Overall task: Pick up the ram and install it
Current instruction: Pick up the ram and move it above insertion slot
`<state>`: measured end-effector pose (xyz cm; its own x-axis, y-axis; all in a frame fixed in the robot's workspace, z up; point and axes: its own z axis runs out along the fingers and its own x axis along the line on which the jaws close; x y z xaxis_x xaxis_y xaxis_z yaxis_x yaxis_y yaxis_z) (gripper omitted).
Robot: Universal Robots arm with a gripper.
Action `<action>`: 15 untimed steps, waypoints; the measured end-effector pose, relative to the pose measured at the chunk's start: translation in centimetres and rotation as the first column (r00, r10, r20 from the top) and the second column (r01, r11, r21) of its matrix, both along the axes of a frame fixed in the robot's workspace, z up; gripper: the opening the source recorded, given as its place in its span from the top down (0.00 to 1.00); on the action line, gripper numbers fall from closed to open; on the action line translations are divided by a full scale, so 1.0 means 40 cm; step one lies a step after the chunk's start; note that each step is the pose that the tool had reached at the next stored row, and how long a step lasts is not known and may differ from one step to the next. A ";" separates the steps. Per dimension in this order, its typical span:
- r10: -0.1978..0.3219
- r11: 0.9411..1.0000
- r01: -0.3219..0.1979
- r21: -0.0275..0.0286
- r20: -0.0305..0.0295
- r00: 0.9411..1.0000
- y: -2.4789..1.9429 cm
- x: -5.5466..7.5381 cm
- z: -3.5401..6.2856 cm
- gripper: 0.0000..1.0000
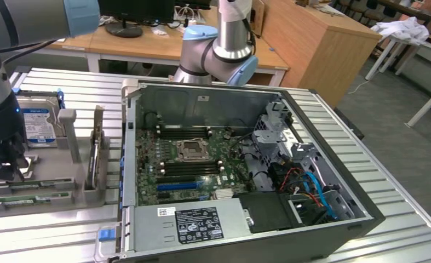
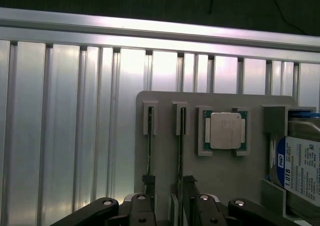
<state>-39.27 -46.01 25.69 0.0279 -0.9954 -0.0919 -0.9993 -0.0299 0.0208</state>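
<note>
Two ram sticks stand on edge in slots of a grey holder tray point(image 2: 165, 116): one ram stick point(image 2: 149, 146) and a second one point(image 2: 182, 146) beside it. In the exterior view they are long green strips point(image 1: 29, 189) at the tray's near end, on the exterior view's left. My gripper point(image 1: 5, 164) hangs just above that end of the tray. In the wrist view the gripper point(image 2: 170, 212) is open, its dark fingers point(image 2: 200, 208) spread to either side of the two sticks' near ends, holding nothing.
The tray also carries a processor chip point(image 2: 225, 131), a blue-labelled hard drive point(image 1: 38, 125) and an upright board point(image 1: 97, 148). The open computer case point(image 1: 332, 164) lies on the ribbed metal table, motherboard point(image 1: 193, 159) up, with black memory slots point(image 1: 186, 132). Desks stand behind.
</note>
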 end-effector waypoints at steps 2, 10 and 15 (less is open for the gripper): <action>0.000 1.000 0.000 0.000 0.000 1.000 -0.004 0.000 0.000 0.64; 0.000 1.000 0.000 0.000 0.000 1.000 -0.021 0.000 0.000 0.64; 0.000 1.000 0.000 0.000 0.000 1.000 -0.021 0.000 0.000 0.64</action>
<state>-39.28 -46.86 25.70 0.0278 -0.9954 -0.0918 -0.9993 -0.0298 0.0210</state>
